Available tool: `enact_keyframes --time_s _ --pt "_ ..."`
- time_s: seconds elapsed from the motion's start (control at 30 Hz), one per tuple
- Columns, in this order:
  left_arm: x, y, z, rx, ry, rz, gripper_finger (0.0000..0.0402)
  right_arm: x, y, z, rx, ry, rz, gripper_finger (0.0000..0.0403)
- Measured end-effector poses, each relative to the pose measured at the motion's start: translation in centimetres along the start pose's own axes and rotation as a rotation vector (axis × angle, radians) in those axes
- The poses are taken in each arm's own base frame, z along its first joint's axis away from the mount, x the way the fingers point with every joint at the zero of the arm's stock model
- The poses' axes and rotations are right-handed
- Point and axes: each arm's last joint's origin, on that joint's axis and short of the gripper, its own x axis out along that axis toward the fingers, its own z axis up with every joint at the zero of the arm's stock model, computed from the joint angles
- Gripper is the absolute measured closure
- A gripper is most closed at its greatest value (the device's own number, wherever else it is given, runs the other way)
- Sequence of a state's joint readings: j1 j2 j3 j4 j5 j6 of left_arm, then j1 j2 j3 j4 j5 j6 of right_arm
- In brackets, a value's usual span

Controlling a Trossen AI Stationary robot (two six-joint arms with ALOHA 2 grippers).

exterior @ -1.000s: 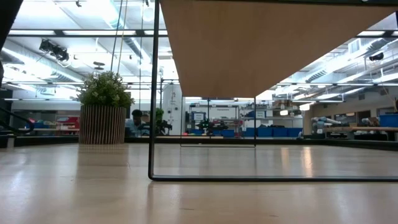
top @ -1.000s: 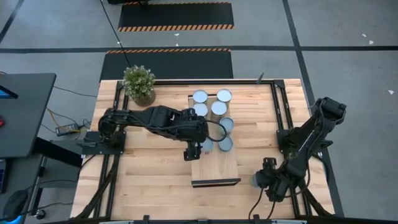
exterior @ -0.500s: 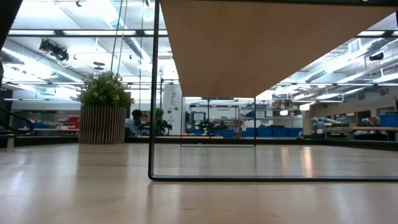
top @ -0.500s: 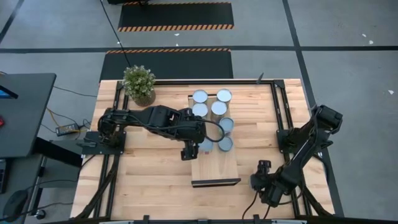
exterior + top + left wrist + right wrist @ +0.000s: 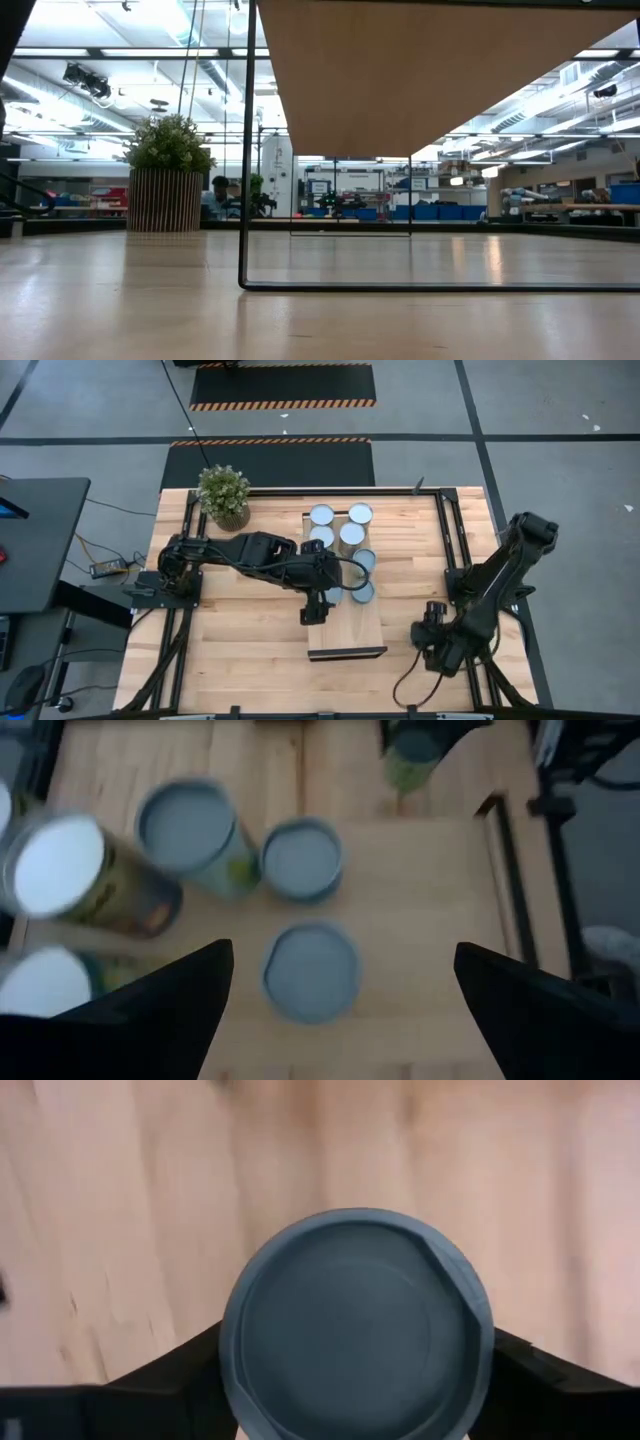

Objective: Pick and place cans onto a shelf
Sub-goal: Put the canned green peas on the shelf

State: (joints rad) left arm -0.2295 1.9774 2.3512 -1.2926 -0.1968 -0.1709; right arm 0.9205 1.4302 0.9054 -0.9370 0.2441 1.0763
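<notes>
Cans (image 5: 340, 538) with pale round tops crowd the shelf (image 5: 346, 635); left pincer (image 5: 340, 1010) gapes open, right pincer (image 5: 355, 1425) clasps one

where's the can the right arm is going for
In the high view it is hidden under the right gripper, near the table's front right, right of the shelf. The right wrist view shows the can upright between that gripper's fingers.
</notes>
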Motion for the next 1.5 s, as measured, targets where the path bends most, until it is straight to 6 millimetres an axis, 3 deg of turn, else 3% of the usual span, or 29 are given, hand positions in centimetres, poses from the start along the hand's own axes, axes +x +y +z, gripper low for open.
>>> enact_keyframes --time_s 0.3,0.47,0.7,0.93,1.23,1.5 --pt "0.2 1.0 0.3 -0.035 -0.022 0.057 0.0015 -9.2 -5.9 3.9 0.21 -0.278 -0.032 0.0102" --pt "0.1 1.2 0.3 -0.052 -0.02 0.063 0.0015 -11.6 -6.2 7.1 0.177 -0.411 0.072 0.01" --pt "-0.2 1.5 -0.4 -0.041 0.045 0.086 0.0015 -10.3 -3.3 12.1 0.052 -0.384 0.15 0.0098" --pt "-0.6 1.6 -1.0 -0.034 0.102 0.096 0.0015 -8.8 -0.9 15.5 -0.059 -0.318 0.119 0.0098" --pt "-1.9 1.9 -1.4 -0.051 0.101 0.096 0.0015 -5.4 -0.1 17.2 -0.097 -0.199 0.102 0.0088" --pt "-2.1 1.4 -1.9 -0.03 0.143 0.091 0.0015 -5.0 -0.7 17.2 -0.068 -0.108 0.132 0.0056"
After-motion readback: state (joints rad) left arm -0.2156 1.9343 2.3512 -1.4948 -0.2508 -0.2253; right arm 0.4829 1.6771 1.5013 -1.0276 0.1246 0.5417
